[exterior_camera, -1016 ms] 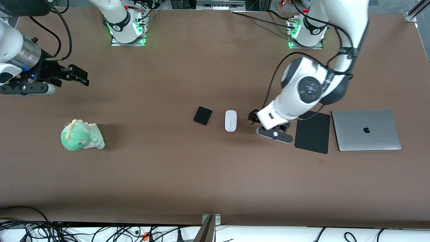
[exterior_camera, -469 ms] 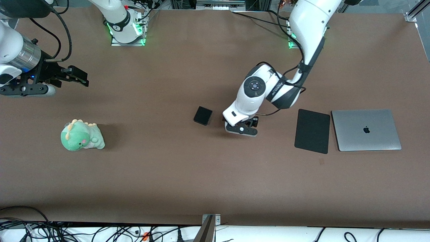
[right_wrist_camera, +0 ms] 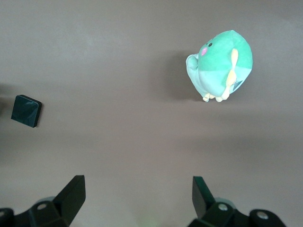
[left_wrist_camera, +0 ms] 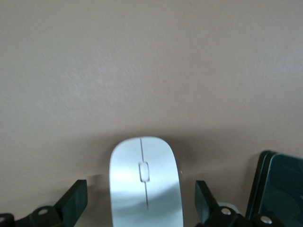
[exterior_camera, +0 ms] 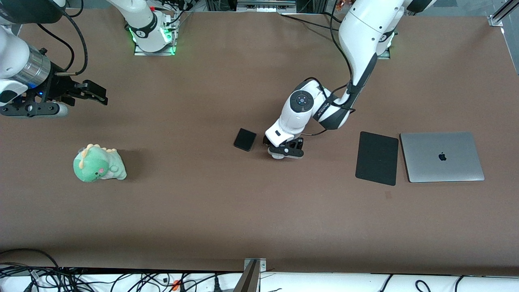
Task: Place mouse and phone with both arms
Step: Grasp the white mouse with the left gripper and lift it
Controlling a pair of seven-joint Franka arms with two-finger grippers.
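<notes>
Left arm now over the mouse, ready to grasp

The left gripper has swung in from beside the mouse pad to straddle the mouse, fingers wide either side, so closing looks next; the mouse lies mid-surface beside the phone, long axis running toward the front camera, along the gap between the fingers; the right gripper waits, fingers spread, above the plush dinosaur.

A matte brown tabletop fills the view under soft, even light. Along its edge nearest the front camera runs a white strip littered with tangled black cables. A metal bracket sits at the middle of that edge.
</notes>
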